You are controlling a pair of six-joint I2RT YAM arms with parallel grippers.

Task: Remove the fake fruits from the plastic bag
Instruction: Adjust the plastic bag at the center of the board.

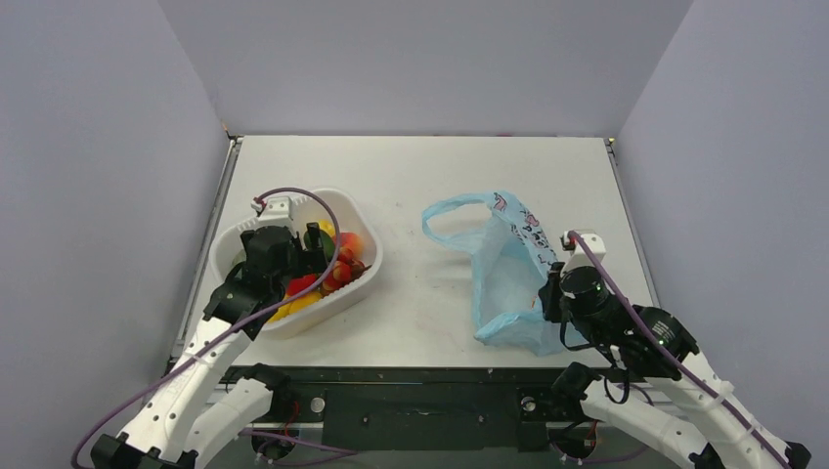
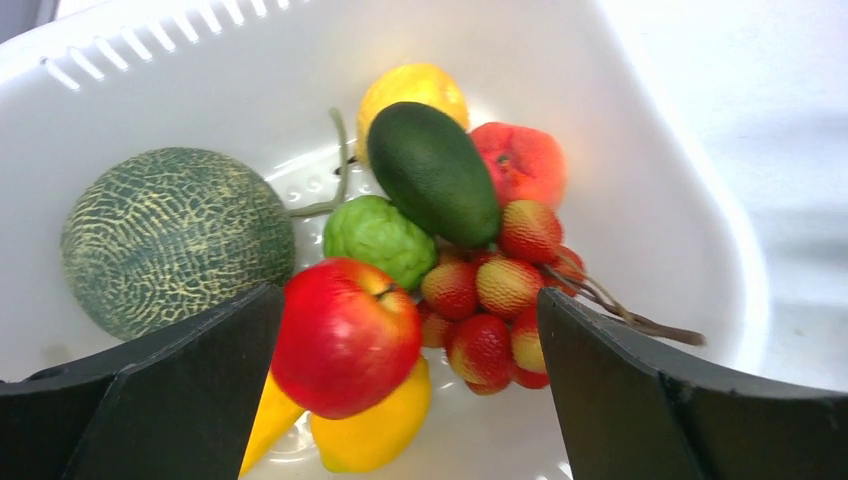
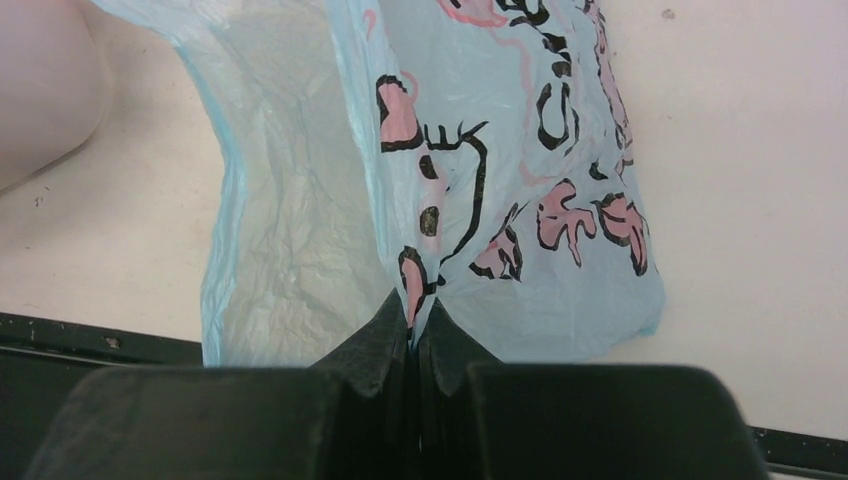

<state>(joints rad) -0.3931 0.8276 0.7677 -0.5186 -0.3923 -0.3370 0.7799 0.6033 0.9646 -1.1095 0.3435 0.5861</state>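
The fake fruits lie in the white slotted tub (image 2: 640, 150): a red apple (image 2: 345, 335), a red berry cluster (image 2: 490, 300), a dark green oblong piece (image 2: 433, 172) and a red-orange piece (image 2: 520, 160). My left gripper (image 2: 408, 310) is open just above them. The apple sits between its jaws, close to the left finger (image 2: 200, 390). The light-blue plastic bag (image 1: 508, 269) is partly lifted off the table at the right, and no fruit shape shows in it. My right gripper (image 3: 412, 315) is shut on a fold of the bag (image 3: 500, 200) near its mouth.
The tub (image 1: 367, 264) also holds a large green melon (image 2: 175, 235), a lime-green piece (image 2: 380, 238) and yellow pieces (image 2: 370, 435). The bag's loop handles (image 1: 445, 210) point toward the table's middle. The table's black front edge (image 3: 90, 345) runs just behind my right gripper.
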